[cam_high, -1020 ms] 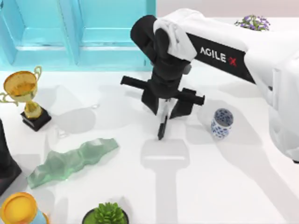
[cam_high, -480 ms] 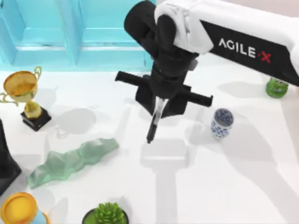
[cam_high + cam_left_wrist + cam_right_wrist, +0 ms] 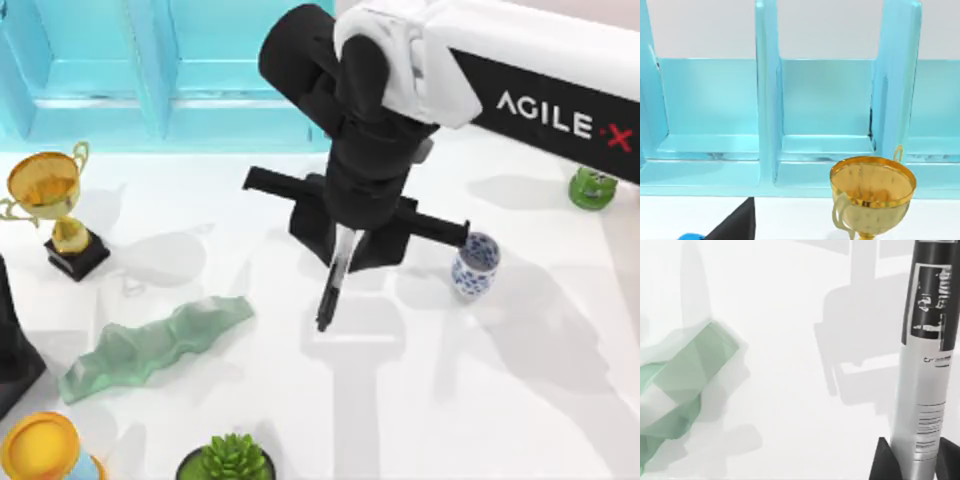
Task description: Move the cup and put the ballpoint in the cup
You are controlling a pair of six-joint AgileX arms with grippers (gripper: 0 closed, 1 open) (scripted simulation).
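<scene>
The ballpoint point(image 3: 328, 295), a slim black pen with a white-grey label band, hangs tip down above the middle of the table. My right gripper point(image 3: 346, 250) is shut on its upper end. In the right wrist view the ballpoint point(image 3: 926, 370) stands between the two dark fingers point(image 3: 883, 461). The cup point(image 3: 474, 264), small and white with a blue pattern, stands upright on the table to the right of the gripper, close to the end of its black crossbar. My left arm point(image 3: 10, 345) is parked at the table's left edge.
A gold trophy point(image 3: 52, 205) stands at the left. A green wavy glass-like piece point(image 3: 150, 340) lies left of the pen. A succulent point(image 3: 235, 458) and a yellow-orange round thing point(image 3: 40, 448) sit at the front. A green bottle point(image 3: 592, 187) is at the right. A teal cabinet point(image 3: 160, 70) runs along the back.
My right gripper has risen with the ballpoint in it. The pen's tip has drifted left and toward the front. The cup has stayed put.
</scene>
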